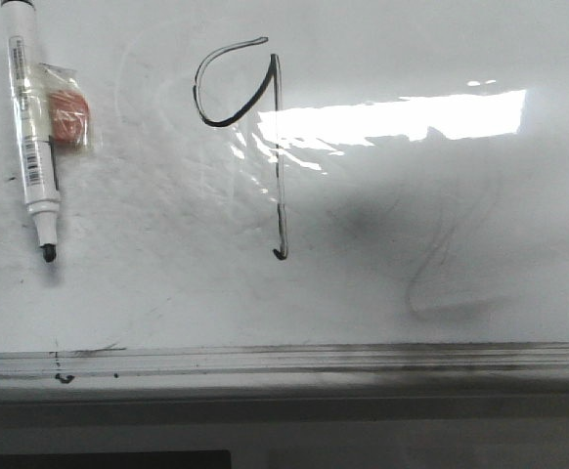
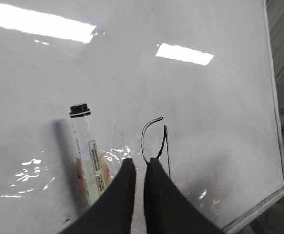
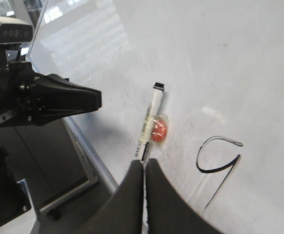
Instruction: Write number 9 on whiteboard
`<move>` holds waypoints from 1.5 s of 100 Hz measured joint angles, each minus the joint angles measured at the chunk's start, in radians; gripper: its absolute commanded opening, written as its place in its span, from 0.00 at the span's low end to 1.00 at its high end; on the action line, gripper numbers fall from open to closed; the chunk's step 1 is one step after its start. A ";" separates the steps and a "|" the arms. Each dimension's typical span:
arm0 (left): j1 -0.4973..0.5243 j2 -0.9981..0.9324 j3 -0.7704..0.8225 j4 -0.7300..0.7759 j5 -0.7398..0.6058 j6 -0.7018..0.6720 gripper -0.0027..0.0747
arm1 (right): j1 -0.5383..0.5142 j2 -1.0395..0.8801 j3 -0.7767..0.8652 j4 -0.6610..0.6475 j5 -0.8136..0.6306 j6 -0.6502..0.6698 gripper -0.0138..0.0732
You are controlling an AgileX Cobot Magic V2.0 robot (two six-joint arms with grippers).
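Fingers of the left gripper [image 2: 136, 168] and of the right gripper [image 3: 144, 165] are pressed nearly together and hold nothing, which fits a finished stroke. The number 9 [image 1: 250, 127] stands drawn on the whiteboard [image 1: 441, 254], and the marker [image 1: 32, 127] lies uncapped to its left, probably put down after writing. Only the right wrist view shows the left arm [image 3: 44, 102] hovering off the board's edge; the front view shows no arm.
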 measured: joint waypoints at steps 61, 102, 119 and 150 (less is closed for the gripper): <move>0.000 -0.388 0.233 0.086 0.003 0.000 0.01 | 0.000 -0.561 0.594 -0.074 -0.345 -0.002 0.09; 0.000 -0.388 0.233 0.086 0.007 0.000 0.01 | 0.000 -0.563 0.618 -0.074 -0.329 -0.002 0.09; 0.005 -0.388 0.276 0.094 0.005 0.000 0.01 | 0.000 -0.564 0.618 -0.074 -0.329 -0.002 0.09; 0.214 -0.506 0.306 -0.160 0.073 0.356 0.01 | 0.000 -0.565 0.618 -0.074 -0.328 -0.002 0.09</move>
